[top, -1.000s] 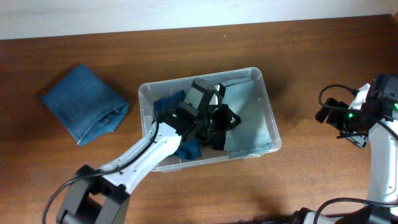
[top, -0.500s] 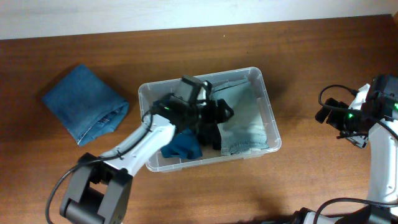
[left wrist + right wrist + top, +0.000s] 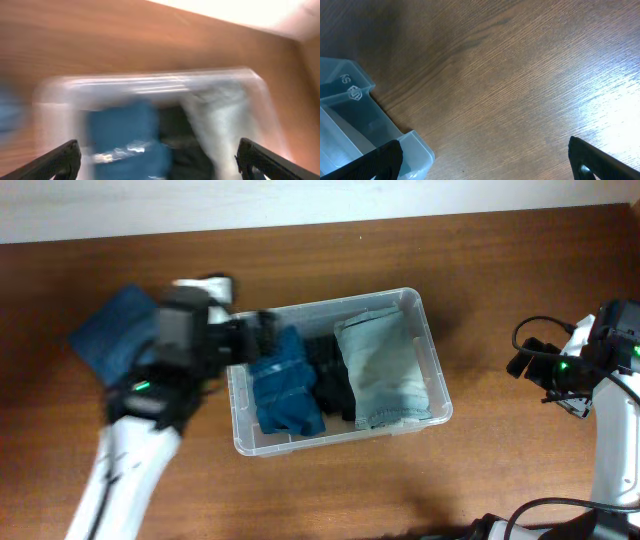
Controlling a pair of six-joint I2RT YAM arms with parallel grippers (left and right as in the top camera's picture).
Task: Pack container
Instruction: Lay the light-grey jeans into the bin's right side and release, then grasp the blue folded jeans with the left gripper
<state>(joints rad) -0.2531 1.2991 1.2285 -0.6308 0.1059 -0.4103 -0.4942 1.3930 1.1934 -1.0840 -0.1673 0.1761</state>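
Observation:
The clear plastic container (image 3: 438, 392) stands mid-table. It holds a folded dark-blue denim piece (image 3: 285, 385), a black garment (image 3: 332, 372) and a pale denim piece (image 3: 385, 368) side by side. My left gripper (image 3: 248, 338), blurred by motion, hovers over the container's back left corner. In the left wrist view the left gripper (image 3: 161, 167) is open and empty, looking over the container (image 3: 150, 80) and the dark-blue piece (image 3: 125, 135). My right gripper (image 3: 532, 372) hangs open over bare table to the right. The right wrist view shows the right gripper (image 3: 485, 167) empty beside the container's corner (image 3: 355, 100).
A second folded blue denim piece (image 3: 112, 330) lies on the table to the left of the container, partly covered by my left arm. A pale wall runs along the table's far edge (image 3: 320, 220).
My left gripper opened, left the pale denim piece in the container and drew back to the left, out over the container's wall. The right arm has not moved.

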